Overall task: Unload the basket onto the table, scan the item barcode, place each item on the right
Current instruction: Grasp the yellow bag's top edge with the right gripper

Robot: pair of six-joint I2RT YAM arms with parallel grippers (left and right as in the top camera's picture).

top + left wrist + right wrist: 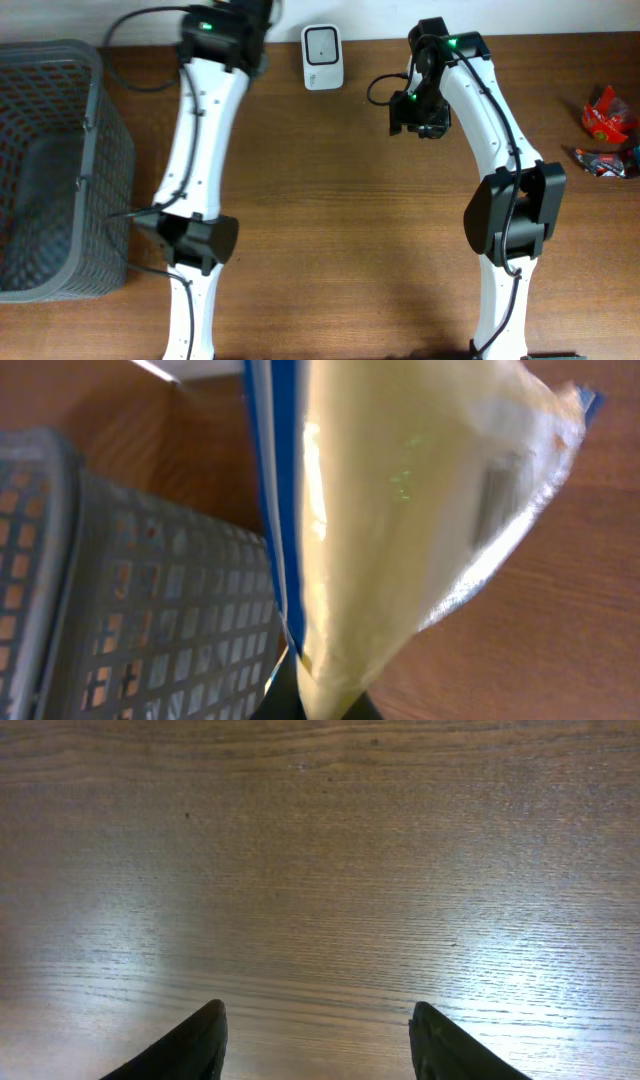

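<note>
The left claw [318, 705] is clamped shut on the lower end of the item, a pale yellow packet [400, 510] with a blue edge, which fills the left wrist view and hangs clear of the table [320, 870]. Holding it by 1 end likely leaves its faces free to be turned toward the white scanner [322, 55] at the far side of the table. A greyish patch [495, 500] on the packet may be the barcode, but it is too blurred to tell. The grey basket [150, 620] is just beside the packet, probably where scanned goods go. The left arm [205, 130] stretches almost straight from the near edge to the far edge, its wrist just left of the scanner; from overhead the packet itself is hidden under that wrist. The right arm [480, 110] bends at its elbow and leans in toward the scanner's right side. The right claw [315, 1045] points down at bare wood, fingers spread with nothing between them. 2 snack wrappers [608, 120] lie close together at the right edge, apparently waiting their turn.
</note>
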